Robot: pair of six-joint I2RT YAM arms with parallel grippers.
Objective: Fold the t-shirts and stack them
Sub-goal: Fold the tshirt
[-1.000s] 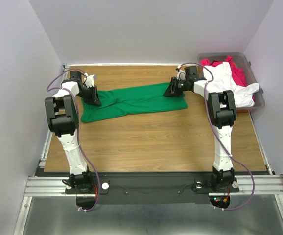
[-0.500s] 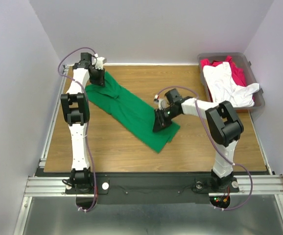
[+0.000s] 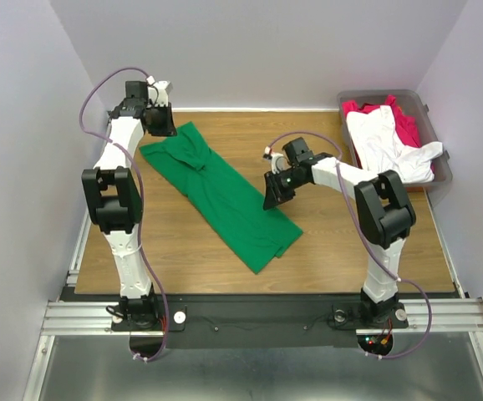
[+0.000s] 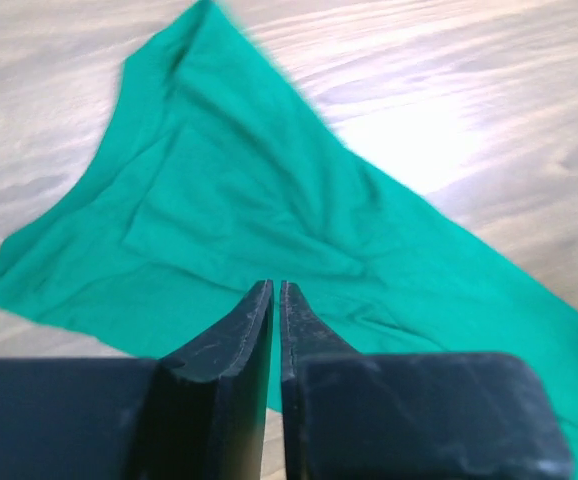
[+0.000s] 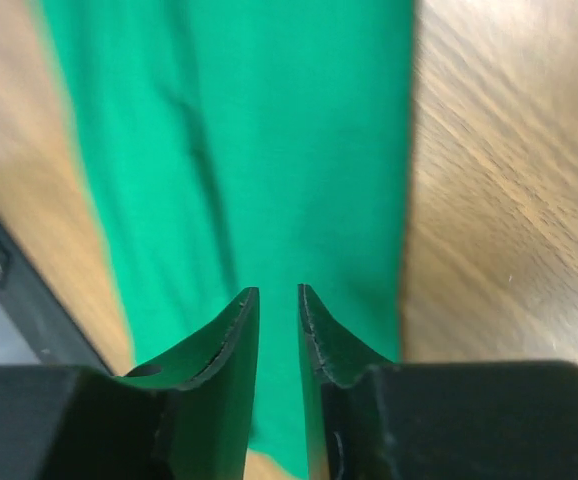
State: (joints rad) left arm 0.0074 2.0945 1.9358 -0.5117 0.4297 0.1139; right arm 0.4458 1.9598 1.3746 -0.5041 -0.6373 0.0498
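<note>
Green t-shirt [image 3: 221,196] lay on the worktop [image 3: 350,242] as a long diagonal strip, from the far left corner down toward the near middle. It was wrinkled but already folded lengthwise. White t-shirt [image 3: 388,142] and red t-shirt [image 3: 404,125] were bunched in the bin [image 3: 425,104] at far right, the white one draped over its rim.

Left gripper [image 4: 275,290] hovered over the far end of the green shirt, jaws almost together with only a slit, no cloth between them. Right gripper [image 5: 277,292] was above the shirt's right edge near mid-length, jaws a little apart, gripping nothing.

Step judged: folding the first shirt, lengthwise fold already made. Next move likely needs both grippers to come down on an edge or corners, pinch the cloth only, then smooth it or bring one side over. Stack not begun.
</note>
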